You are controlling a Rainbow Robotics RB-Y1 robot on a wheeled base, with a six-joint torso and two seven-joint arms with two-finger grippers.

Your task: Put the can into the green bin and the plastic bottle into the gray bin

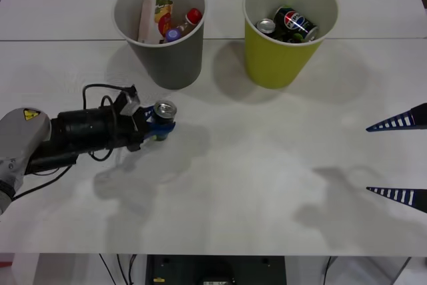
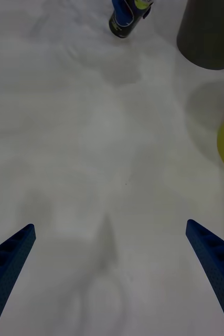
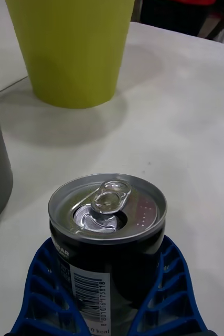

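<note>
Can (image 3: 107, 231), upright on the surface (image 1: 267, 185), centre-left in front view: clasped by left gripper (image 1: 159, 127) fingers. Right gripper (image 1: 399, 159), right edge: fingers wide. Gray bin (image 1: 167, 58), green bin (image 1: 280, 61): upper frame.

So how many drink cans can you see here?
3. One can stands on the table, gripped by the left tool. A Pepsi can and a silver-topped can lie in the green bin; more may be hidden.

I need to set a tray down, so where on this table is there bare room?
The wide stretch of table between the left gripper holding the can and the open right gripper, in front of the green bin, is free. It is crowded around the gray bin.
</note>
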